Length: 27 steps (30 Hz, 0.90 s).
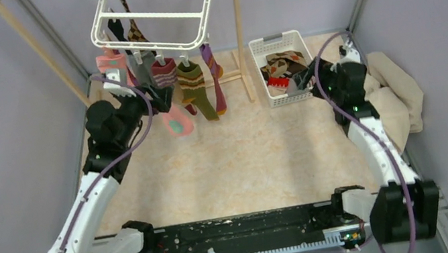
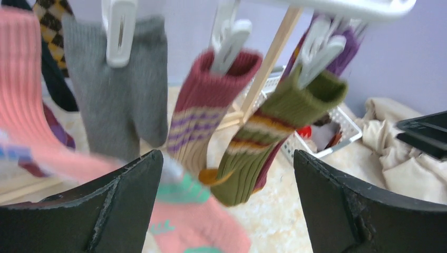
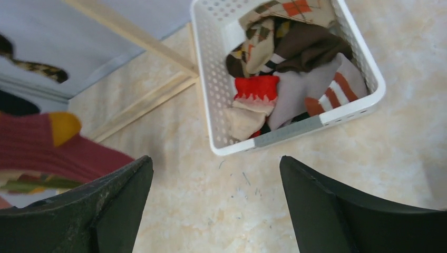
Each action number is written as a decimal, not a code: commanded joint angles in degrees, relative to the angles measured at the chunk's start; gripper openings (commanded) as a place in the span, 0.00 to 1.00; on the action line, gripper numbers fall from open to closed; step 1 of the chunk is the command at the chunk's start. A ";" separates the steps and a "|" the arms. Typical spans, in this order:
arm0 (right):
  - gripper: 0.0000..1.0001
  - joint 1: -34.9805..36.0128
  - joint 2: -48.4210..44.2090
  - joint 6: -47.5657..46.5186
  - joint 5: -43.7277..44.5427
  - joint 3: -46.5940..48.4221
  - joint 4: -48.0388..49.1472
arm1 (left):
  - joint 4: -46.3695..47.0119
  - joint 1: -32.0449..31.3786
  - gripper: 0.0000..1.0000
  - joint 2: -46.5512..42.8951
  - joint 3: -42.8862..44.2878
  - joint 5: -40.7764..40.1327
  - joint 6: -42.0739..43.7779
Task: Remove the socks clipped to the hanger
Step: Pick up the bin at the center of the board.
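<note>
Overhead, the hanger [image 1: 153, 15] is dangling tilted from the wooden rack [image 1: 240, 29], and the socks [image 1: 180, 79] are hanging in a row from the clips along its near rim. Under that rim, from left to right, a pink sock [image 1: 176, 120], a grey one [image 2: 116, 89], a maroon-striped one [image 2: 205, 105], an olive-striped one [image 2: 274, 126] and a purple one [image 1: 214, 73] are each being pinched at the cuff. Black and argyle socks are hanging further back under the frame.

The left gripper [image 1: 159, 99] is reaching up just below the hanger's near left corner. Its jaws are standing wide apart and are clamping nothing. The blurred pink sock is drooping across the left finger [image 2: 105, 205], and the maroon and olive socks are crowding the gap just ahead.

To the right of the hanger, past the rack's upright pole, a white slotted basket [image 1: 264, 72] is sitting on the table [image 1: 260, 155] with loose socks heaped inside. The right gripper [image 3: 216, 158] is hovering just before that basket, its jaws spread wide with nothing between them. Further right again, a beige cloth heap [image 1: 396, 96] is lying by the wall.
</note>
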 commanded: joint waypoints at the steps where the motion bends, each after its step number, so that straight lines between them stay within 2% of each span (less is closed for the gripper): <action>1: 0.89 1.70 14.97 -1.99 6.69 18.63 -15.66 | -16.90 -0.33 0.99 6.38 15.53 2.61 -2.71; 3: 0.87 2.06 21.23 -2.83 10.15 25.39 -21.31 | -17.51 -0.39 0.99 6.35 17.52 4.41 -2.32; 6: 0.86 3.95 26.31 -2.33 15.05 32.07 -25.68 | -12.46 -0.42 0.99 2.26 13.28 5.97 -0.82; 9: 0.84 3.98 29.44 -1.63 18.26 35.26 -28.36 | -11.46 -0.39 0.99 -1.22 10.52 3.01 -1.20; 12: 0.84 3.91 31.15 -1.17 19.65 36.93 -29.89 | -12.79 -0.42 0.99 -2.84 9.00 1.26 -4.15; 15: 0.83 3.91 33.80 -0.41 19.55 38.73 -32.07 | -16.24 -0.25 0.99 -3.56 6.99 -4.07 -13.10; 19: 0.84 3.91 36.74 0.74 17.90 38.65 -31.86 | -21.21 -0.29 0.99 -0.83 8.79 0.61 -12.70; 22: 0.91 3.91 38.60 1.58 16.76 38.32 -31.83 | -22.29 -0.33 0.99 -2.29 6.48 -3.89 -11.50; 27: 0.93 3.91 39.96 3.41 16.88 36.47 -30.81 | -23.97 -0.33 0.99 -6.90 4.71 -7.43 -10.39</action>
